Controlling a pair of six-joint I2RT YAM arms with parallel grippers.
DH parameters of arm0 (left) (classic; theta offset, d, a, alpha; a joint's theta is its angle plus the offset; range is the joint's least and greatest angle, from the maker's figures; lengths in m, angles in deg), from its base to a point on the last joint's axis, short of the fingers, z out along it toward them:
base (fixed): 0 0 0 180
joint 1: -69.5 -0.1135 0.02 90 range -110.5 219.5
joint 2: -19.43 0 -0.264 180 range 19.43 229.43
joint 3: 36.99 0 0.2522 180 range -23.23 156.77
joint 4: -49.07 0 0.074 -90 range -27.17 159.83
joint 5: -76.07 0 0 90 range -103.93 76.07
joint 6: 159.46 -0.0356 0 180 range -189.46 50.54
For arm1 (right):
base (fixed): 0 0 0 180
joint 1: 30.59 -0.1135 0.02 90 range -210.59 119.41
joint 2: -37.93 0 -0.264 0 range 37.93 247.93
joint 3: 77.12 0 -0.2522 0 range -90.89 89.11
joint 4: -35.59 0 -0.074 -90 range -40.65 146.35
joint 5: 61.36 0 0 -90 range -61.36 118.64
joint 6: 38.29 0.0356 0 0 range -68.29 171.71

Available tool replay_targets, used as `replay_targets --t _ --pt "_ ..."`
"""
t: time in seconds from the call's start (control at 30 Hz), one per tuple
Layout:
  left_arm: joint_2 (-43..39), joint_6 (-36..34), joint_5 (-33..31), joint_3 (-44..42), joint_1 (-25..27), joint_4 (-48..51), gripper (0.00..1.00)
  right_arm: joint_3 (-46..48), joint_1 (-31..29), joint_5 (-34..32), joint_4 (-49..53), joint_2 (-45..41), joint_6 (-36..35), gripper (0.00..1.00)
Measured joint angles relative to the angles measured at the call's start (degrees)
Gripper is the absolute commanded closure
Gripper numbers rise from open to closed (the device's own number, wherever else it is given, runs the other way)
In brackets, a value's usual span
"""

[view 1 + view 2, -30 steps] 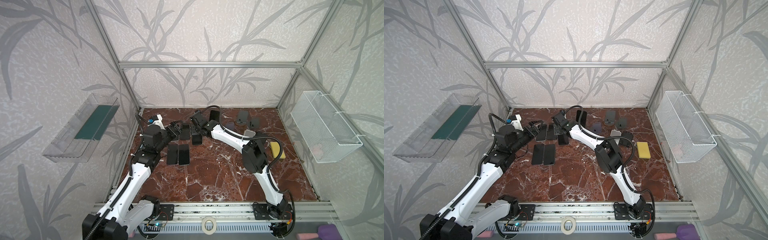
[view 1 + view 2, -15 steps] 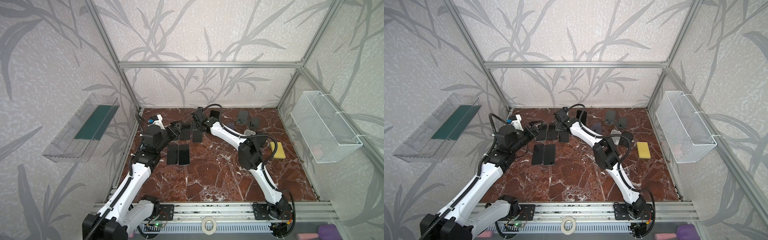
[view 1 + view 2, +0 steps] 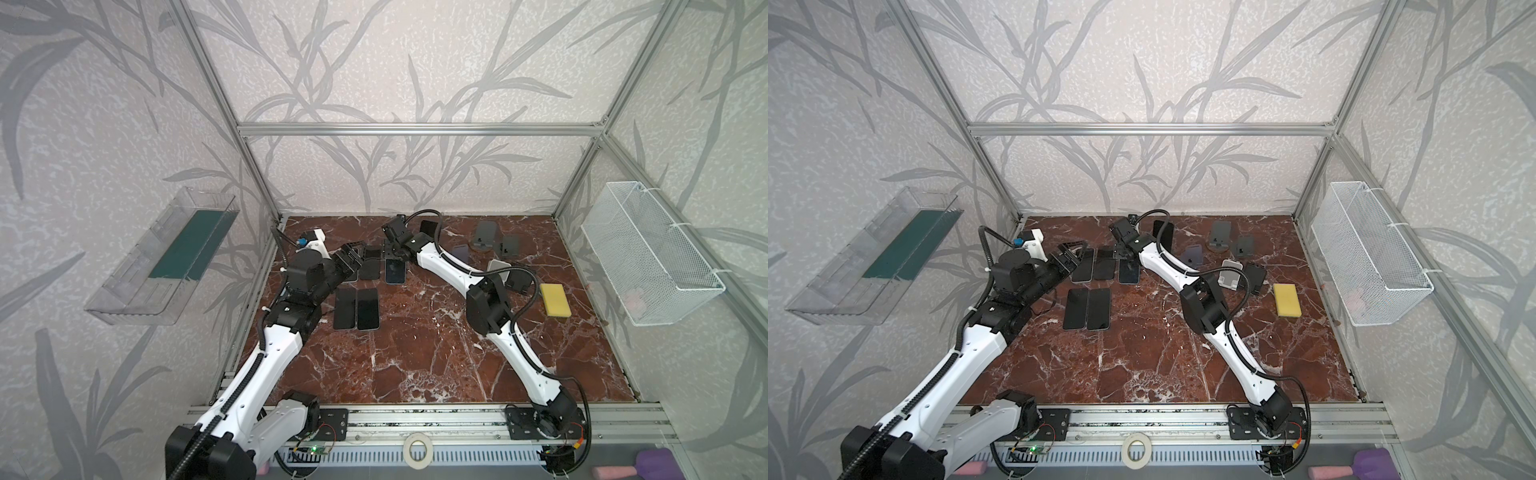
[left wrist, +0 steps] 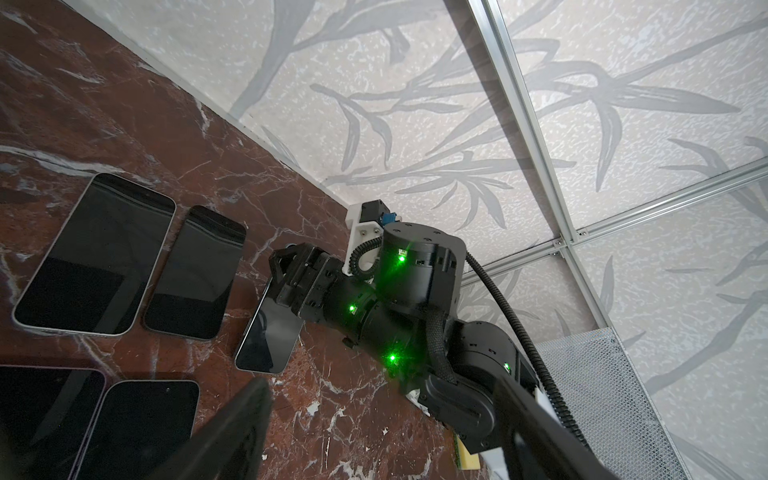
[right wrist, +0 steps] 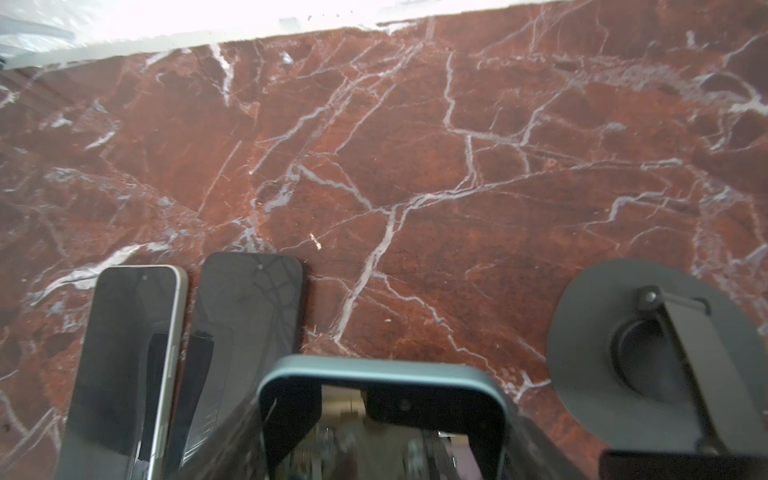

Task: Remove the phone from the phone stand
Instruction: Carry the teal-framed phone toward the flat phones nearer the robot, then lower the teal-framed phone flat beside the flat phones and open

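R gripper (image 3: pixel 392 251) pinches the top end of the blue-edged phone (image 3: pixel 395 272). In the last sec the R arm's elbow has swung in & the phone has slid back a bit, in line w/ the two phones (image 4: pixel 195 274) beside it. Its low end looks to rest on the table (image 3: pixel 415 353). It's off the grey phone stand (image 5: pixel 656 353), so prob. only letting go is left. L gripper (image 3: pixel 356 257) has fingers spread, nothing in them.

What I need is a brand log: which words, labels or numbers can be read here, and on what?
No text is readable.
Flat phones: dark screens, nothing shown.
Teal-edged phone: only blurred reflections.
Grey phone stand: no marking visible.
Circuit board on the front rail: too small.
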Motion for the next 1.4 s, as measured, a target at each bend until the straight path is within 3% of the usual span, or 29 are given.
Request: replay_targets --t 0.6,1.4 --pt "0.0 0.0 0.0 0.0 0.0 0.0 0.16 -7.8 1.7 2.4 4.0 7.0 2.7 0.36" --pt "0.0 0.1 0.0 0.0 0.0 0.0 0.15 -8.1 2.3 6.7 2.2 7.4 4.7 0.27"
